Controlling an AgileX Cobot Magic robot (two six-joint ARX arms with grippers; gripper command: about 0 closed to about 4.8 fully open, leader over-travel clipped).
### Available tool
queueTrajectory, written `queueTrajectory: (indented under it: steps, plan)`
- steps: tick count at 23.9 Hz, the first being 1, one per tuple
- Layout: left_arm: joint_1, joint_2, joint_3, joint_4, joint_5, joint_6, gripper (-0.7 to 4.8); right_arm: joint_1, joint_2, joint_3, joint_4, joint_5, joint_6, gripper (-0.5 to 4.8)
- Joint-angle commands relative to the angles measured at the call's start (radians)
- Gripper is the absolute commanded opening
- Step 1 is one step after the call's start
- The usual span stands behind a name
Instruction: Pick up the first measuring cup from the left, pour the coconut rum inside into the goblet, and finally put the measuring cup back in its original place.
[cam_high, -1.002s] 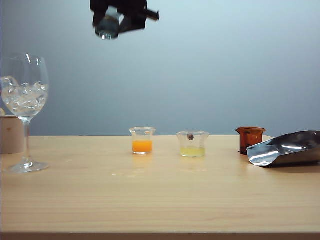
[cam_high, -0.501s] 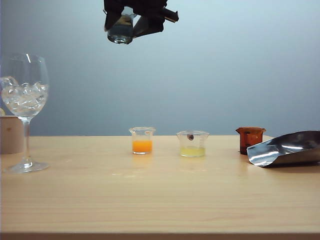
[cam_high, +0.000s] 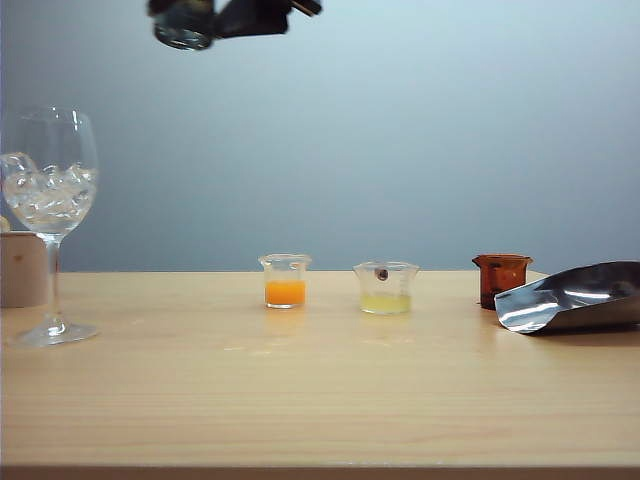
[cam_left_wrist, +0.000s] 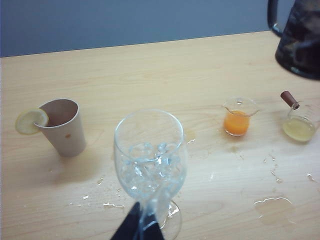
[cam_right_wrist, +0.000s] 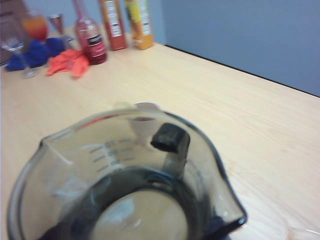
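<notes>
Smoky-grey measuring cup (cam_high: 184, 25) rides high above the tabletop (cam_high: 320, 380), clamped in the right hand (cam_high: 215, 18). Near the left edge stands the goblet (cam_high: 48, 200), its stem not gripped by the left hand (cam_left_wrist: 137, 227).

Soft, even indoor light; sharpness varied by view.

The exterior view was clear, with glare on the metal scoop (cam_high: 572, 297) and faint shadows under the cups. The right wrist view was blurred around the measuring cup (cam_right_wrist: 125, 180); the bottles (cam_right_wrist: 120, 22) behind stood out of focus.
</notes>
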Motion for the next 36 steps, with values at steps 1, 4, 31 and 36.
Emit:
queueTrajectory:
  steps: [1, 4, 31, 36]
  plan:
    - [0.001, -0.002, 0.005, 0.012, 0.004, 0.000, -0.03, 0.014, -0.002, 0.005, 0.032, -0.015, -0.032, 1.06]
    - [0.001, -0.002, 0.005, 0.011, 0.004, 0.000, -0.03, 0.014, 0.003, 0.005, 0.032, -0.018, -0.037, 1.06]
    - [0.002, -0.002, 0.005, -0.017, -0.079, 0.000, -0.03, -0.029, 0.247, 0.265, -0.008, -0.138, -0.196, 1.06]
    - [0.002, -0.002, 0.005, -0.017, -0.079, 0.000, -0.03, -0.029, 0.289, 0.319, -0.037, -0.152, -0.271, 1.06]
